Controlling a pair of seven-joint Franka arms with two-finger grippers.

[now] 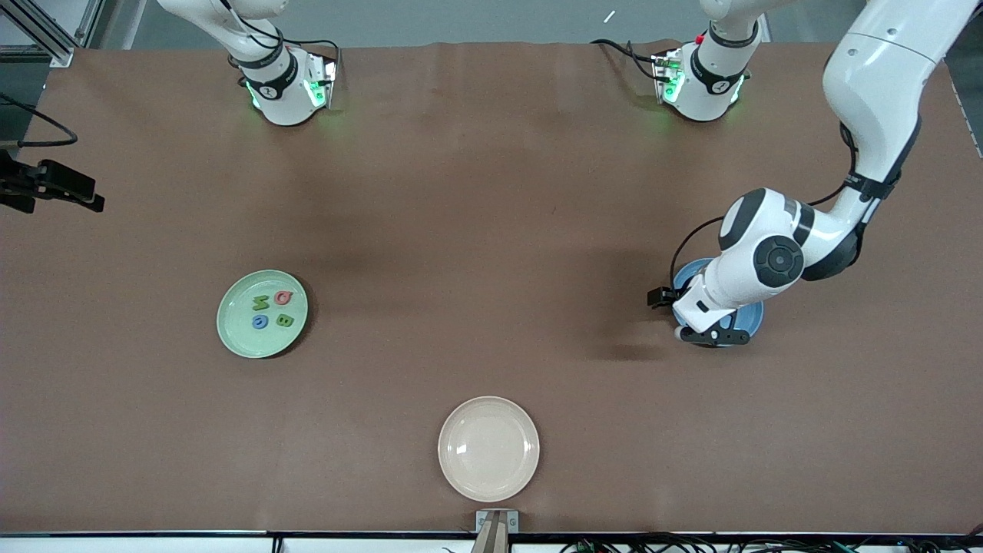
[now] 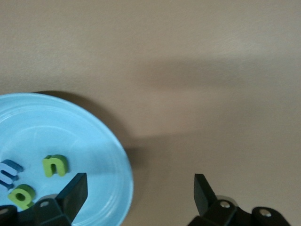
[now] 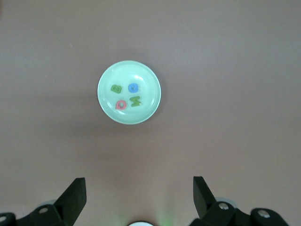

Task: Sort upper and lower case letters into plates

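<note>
Front view: the green plate point(image 1: 262, 313) holds four letters point(image 1: 272, 310); the left gripper point(image 1: 695, 319) hangs over the blue plate point(image 1: 756, 316), which the arm mostly hides. The cream plate point(image 1: 488, 448) sits empty nearest the camera, the table point(image 1: 491, 230) bare between.

Left wrist view: fingers point(image 2: 75, 190) wide, holding nothing, one over the blue plate's rim; an n point(image 2: 55, 165) and two more letters lie in it.

Right wrist view: the right gripper point(image 3: 139, 197), fingers wide and empty, waits high above the green plate.

Judgement: the next move looks to be reaching the left arm for a letter in the blue plate, with open table all round

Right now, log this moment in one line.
left end effector open over blue plate | right end effector open, waiting | green plate: four letters
</note>
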